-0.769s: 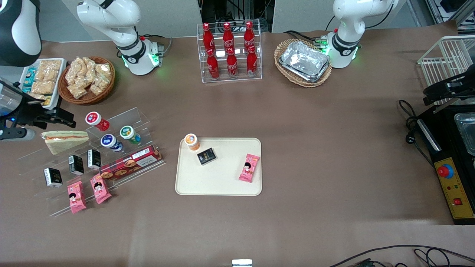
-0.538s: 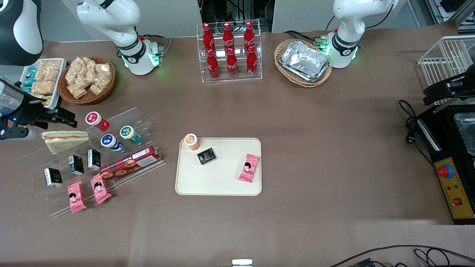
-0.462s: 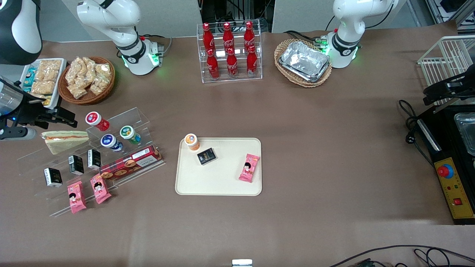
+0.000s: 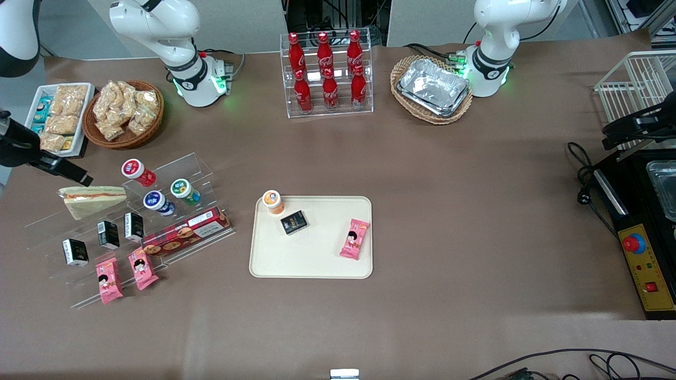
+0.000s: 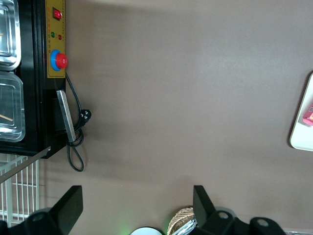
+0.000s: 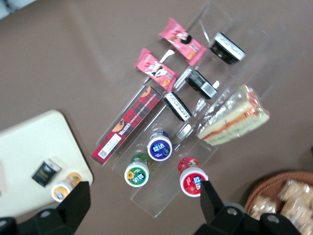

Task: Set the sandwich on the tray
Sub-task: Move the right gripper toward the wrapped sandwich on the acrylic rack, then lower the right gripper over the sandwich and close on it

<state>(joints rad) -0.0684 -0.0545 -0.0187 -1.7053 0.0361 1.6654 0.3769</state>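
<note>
The sandwich [image 4: 92, 200], a clear-wrapped wedge with red-orange and green filling, lies on the upper step of a clear acrylic stand [image 4: 174, 174] at the working arm's end of the table. It also shows in the right wrist view [image 6: 234, 117]. My right gripper [image 4: 71, 171] hangs open and empty well above the table, a little farther from the front camera than the sandwich; its fingers stand wide apart in the wrist view [image 6: 144, 196]. The cream-beige tray [image 4: 311, 258] lies mid-table, holding an orange-lidded cup, a black packet and a pink packet; one corner shows in the wrist view [image 6: 29, 147].
The stand also carries three small cups [image 4: 157, 201], black packets [image 4: 108, 234], a red biscuit box [image 4: 185, 237] and two pink snack packets [image 4: 124, 274]. A wicker basket of snack bags [image 4: 124, 113] and a white tray of snacks [image 4: 58, 116] sit farther from the front camera. A cola bottle rack [image 4: 327, 74] stands mid-table.
My right arm has swung and the gripper has turned and drawn a little toward the table's end. The sandwich and the tray have not moved.
</note>
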